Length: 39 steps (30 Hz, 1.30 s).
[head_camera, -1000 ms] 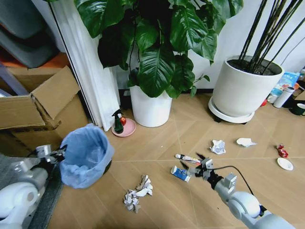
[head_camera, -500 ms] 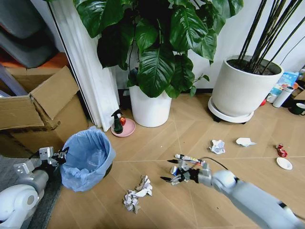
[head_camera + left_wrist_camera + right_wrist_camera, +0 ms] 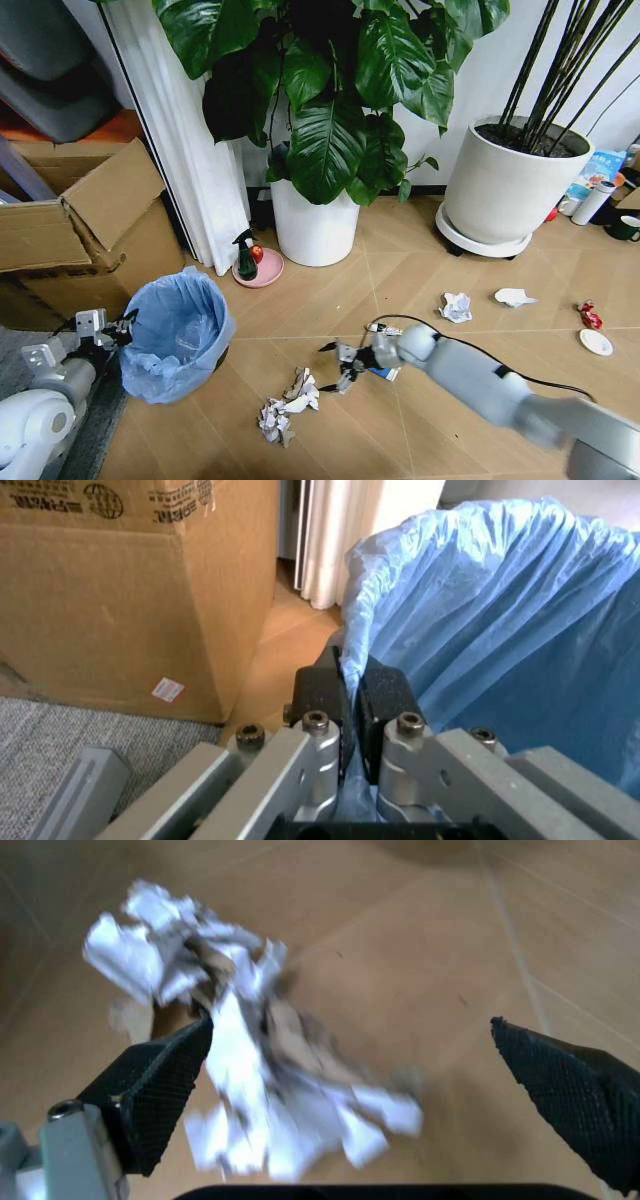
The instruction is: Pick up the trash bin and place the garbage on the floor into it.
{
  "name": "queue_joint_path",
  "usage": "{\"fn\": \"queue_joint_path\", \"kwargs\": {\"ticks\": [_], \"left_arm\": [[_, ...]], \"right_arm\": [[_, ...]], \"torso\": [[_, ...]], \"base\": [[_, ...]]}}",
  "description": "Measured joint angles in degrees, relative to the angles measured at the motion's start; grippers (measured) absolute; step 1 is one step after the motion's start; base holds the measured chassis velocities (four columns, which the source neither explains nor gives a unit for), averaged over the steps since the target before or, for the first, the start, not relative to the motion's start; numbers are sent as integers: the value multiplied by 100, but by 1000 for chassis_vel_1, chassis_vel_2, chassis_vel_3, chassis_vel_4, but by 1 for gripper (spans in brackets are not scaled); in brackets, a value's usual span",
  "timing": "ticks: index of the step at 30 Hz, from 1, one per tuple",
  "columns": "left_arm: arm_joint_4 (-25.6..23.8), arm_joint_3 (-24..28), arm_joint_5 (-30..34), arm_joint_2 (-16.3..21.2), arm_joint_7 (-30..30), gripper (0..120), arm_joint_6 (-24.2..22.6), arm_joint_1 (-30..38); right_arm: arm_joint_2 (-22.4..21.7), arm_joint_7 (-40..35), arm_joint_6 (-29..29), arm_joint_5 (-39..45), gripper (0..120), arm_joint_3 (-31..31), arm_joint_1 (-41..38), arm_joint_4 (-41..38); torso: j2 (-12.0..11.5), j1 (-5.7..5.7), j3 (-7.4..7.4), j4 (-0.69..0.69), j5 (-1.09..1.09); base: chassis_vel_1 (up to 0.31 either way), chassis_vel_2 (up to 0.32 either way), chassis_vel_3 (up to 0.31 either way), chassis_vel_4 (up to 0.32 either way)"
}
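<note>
Looking down from the head: left gripper (image 3: 122, 328) pinching the blue-lined trash bin (image 3: 175, 335) at its rim; right gripper (image 3: 338, 365) spread wide beside crumpled paper (image 3: 288, 402). Left wrist: fingers (image 3: 320, 694) clamped on the bag's edge. Right wrist: open jaws flanking paper, nothing binned yet.
</note>
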<state>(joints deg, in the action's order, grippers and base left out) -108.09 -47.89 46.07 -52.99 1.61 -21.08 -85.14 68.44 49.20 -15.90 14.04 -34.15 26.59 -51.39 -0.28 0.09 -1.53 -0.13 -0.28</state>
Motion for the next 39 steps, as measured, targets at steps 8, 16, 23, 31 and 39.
{"fn": "queue_joint_path", "kwargs": {"ticks": [8,16,23,31,39], "left_arm": [[20,-3,8,32,0,0,-1,11],[34,-3,31,78,5,0,-5,50],[71,-3,56,86,5,0,-5,72],[82,-13,65,89,-2,0,-4,53],[75,-38,90,119,-4,0,-3,50]], "right_arm": [[555,353,-28,-186,100,-321,-259,639],[765,595,-13,-257,100,-459,-317,966],[935,627,-34,-472,100,-462,-269,1256],[1171,623,-24,-686,90,-325,-170,1640],[1222,605,-2,-732,55,-203,-194,1725]], "torso": [[0,0,0,-1,0],[0,0,0,-2,-1],[0,0,0,-2,0],[0,0,0,-2,0],[0,0,0,-1,1]], "base": [[0,0,0,0],[0,0,0,0],[0,0,0,0],[0,0,0,0],[0,0,0,0]]}}
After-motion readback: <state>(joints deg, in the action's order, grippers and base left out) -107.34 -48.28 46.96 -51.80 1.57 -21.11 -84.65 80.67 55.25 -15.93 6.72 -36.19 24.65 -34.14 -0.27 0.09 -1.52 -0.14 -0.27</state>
